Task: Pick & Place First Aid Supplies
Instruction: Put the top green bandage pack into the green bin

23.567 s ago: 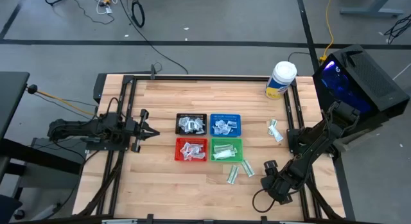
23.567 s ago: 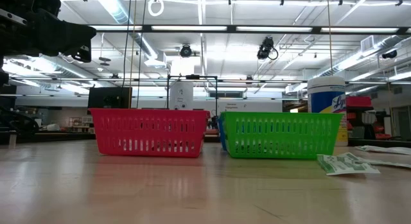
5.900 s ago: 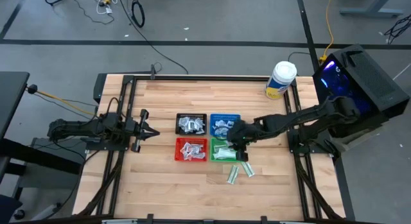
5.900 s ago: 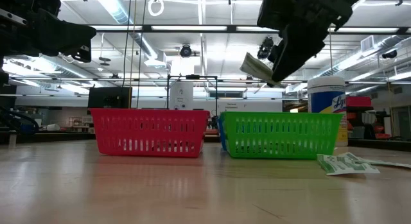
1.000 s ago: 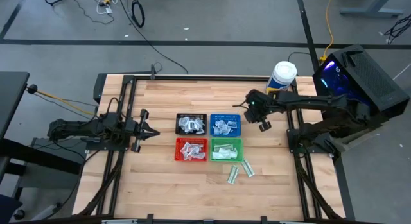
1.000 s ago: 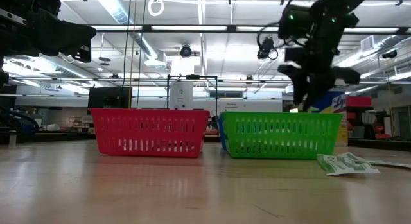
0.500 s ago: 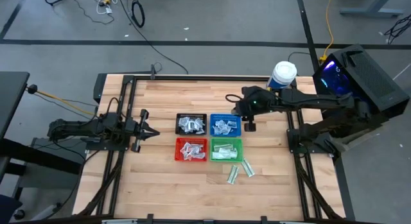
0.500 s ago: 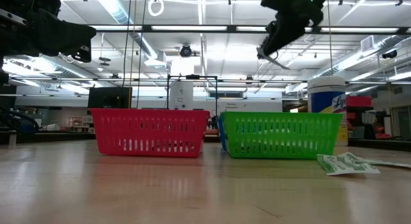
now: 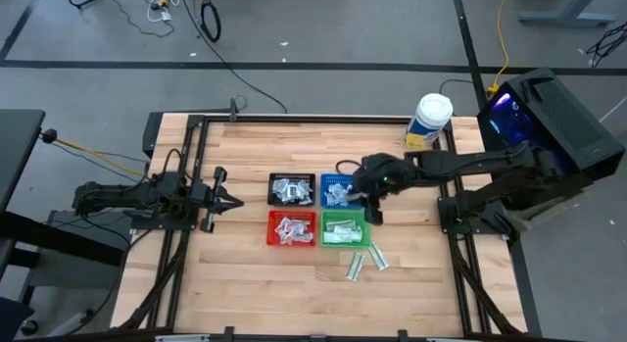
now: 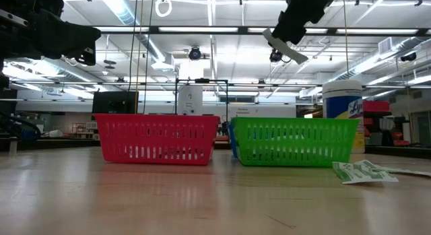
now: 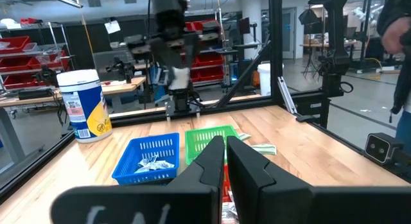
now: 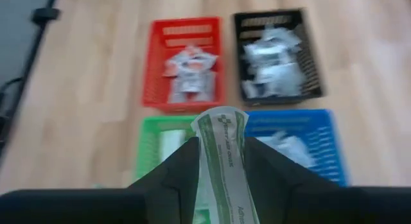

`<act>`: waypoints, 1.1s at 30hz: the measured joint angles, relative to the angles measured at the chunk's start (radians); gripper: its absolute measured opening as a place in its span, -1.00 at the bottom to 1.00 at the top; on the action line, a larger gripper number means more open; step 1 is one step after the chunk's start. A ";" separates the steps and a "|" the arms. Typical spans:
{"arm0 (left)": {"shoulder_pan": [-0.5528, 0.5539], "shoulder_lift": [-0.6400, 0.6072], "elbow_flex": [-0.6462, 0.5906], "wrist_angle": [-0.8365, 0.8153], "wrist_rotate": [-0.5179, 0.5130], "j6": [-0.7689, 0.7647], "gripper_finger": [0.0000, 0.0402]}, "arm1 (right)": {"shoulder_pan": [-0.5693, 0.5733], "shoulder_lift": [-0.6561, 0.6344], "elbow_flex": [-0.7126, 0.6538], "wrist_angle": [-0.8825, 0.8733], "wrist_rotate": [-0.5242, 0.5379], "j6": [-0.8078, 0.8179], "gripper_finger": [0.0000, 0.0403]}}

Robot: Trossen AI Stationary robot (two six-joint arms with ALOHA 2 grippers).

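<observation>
Four mesh trays stand together mid-table: black [image 9: 292, 189], blue [image 9: 344, 190], red [image 9: 292, 228] and green [image 9: 345, 228], each with small flat packets inside. My right gripper [image 9: 370, 203] hangs high above the seam between the blue and green trays, shut on a narrow white-and-green packet [image 12: 221, 147], which also shows in the low view [image 10: 286, 46]. Two more white-and-green packets [image 9: 356, 267] [image 9: 377, 257] lie flat on the wood near the green tray. My left gripper [image 9: 230, 198] waits shut at the table's left, level, pointing at the trays. My right gripper pinches the narrow packet between its two fingers, on the stretch nearest the wrist [image 12: 226, 185]. The fingers come from above and lie along the packet. The packet is lifted clear; its free end [image 12: 221, 120] sticks out past the fingertips, curled, and slants in the low view.
A big white jar with a yellow label [image 9: 429, 122] stands at the far right corner. A black frame [image 9: 196, 136] runs round the table. Bare wood lies left of the trays and along the near edge.
My right gripper has risen with the packet and gone from beside the jar toward the table's left and near edge, ending above the blue and green trays. The packet stays between its fingers, clear of everything.
</observation>
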 joint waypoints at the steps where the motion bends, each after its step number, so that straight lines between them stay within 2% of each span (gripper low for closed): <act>1: 0.000 0.000 0.000 0.000 0.000 0.000 -0.87 | 0.011 0.011 0.000 0.004 -0.012 0.021 -0.39; 8: 0.000 0.000 0.000 0.000 0.000 0.000 -0.87 | 0.067 0.097 0.000 0.069 -0.036 0.081 -0.39; 17: 0.000 0.000 0.000 0.000 0.000 0.000 -0.87 | 0.102 0.228 0.000 0.058 -0.047 0.113 -0.39; 24: 0.000 0.000 0.000 0.000 0.000 0.000 -0.87 | 0.105 0.309 0.000 0.063 -0.097 0.137 -0.39; 33: 0.000 0.000 0.000 0.000 0.000 0.000 -0.87 | 0.112 0.339 0.000 0.062 -0.095 0.132 -0.38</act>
